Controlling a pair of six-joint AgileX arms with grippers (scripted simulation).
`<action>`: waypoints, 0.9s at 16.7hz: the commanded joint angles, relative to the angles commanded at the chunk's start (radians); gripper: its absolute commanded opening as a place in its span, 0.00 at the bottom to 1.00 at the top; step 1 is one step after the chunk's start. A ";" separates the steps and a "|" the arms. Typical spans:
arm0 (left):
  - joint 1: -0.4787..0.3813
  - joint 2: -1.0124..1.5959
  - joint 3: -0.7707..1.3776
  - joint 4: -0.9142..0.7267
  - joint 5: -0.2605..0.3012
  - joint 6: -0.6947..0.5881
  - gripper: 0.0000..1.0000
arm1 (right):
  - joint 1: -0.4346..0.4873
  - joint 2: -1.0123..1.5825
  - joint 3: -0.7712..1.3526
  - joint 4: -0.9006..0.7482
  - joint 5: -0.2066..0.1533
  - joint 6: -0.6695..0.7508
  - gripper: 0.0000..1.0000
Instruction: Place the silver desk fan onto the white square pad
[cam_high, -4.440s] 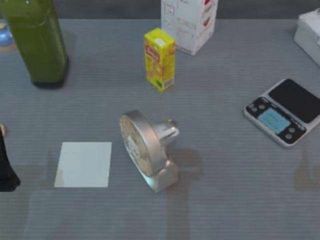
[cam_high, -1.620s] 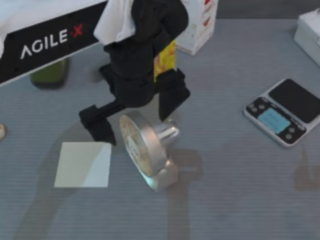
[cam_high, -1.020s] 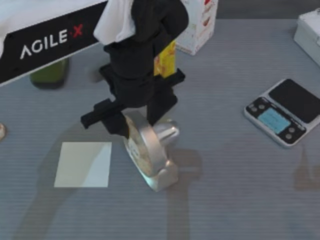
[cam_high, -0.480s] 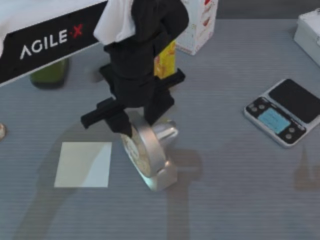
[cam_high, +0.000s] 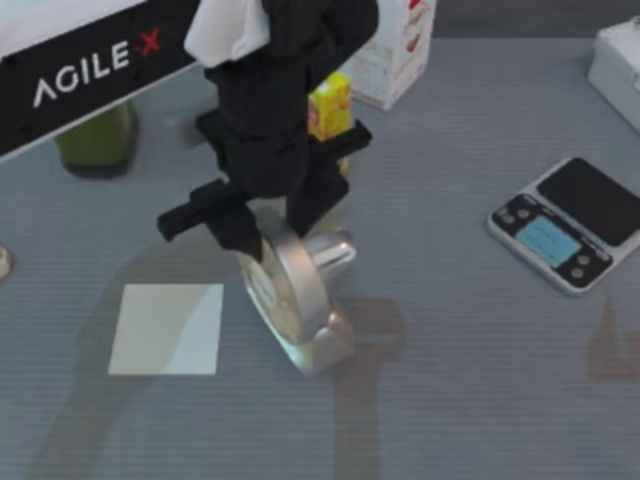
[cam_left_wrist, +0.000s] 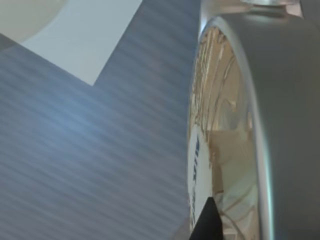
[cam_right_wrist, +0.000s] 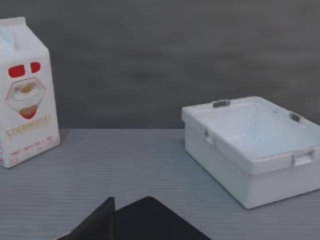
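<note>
The silver desk fan (cam_high: 296, 300) stands near the table's middle, its beige-faced disc on edge and its motor knob pointing right. My left gripper (cam_high: 268, 236) reaches down from the back and is shut on the top rim of the disc. In the left wrist view the fan (cam_left_wrist: 235, 125) fills the right part of the frame, with one black fingertip (cam_left_wrist: 207, 226) against its beige face. The white square pad (cam_high: 167, 328) lies flat to the fan's left, apart from it; a corner of the pad (cam_left_wrist: 85, 35) also shows in the left wrist view. My right gripper (cam_right_wrist: 112, 220) is parked out of the top view, shut and empty.
A grey digital scale (cam_high: 567, 222) sits at the right. Behind the fan are a yellow juice carton (cam_high: 330, 105), a white printed carton (cam_high: 395, 50) and a green bottle (cam_high: 95, 140). A white open box (cam_high: 615, 65) stands at the back right corner.
My left arm came in from the back, lowered its open gripper over the fan and shut on the disc rim. In the last half second arm and fan rose slightly.
</note>
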 joint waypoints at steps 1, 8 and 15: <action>0.004 0.002 0.043 -0.037 0.000 -0.001 0.00 | 0.000 0.000 0.000 0.000 0.000 0.000 1.00; 0.009 0.004 0.137 -0.129 0.001 0.001 0.00 | 0.000 0.000 0.000 0.000 0.000 0.000 1.00; 0.091 -0.094 -0.003 -0.091 -0.003 -0.232 0.00 | 0.000 0.000 0.000 0.000 0.000 0.000 1.00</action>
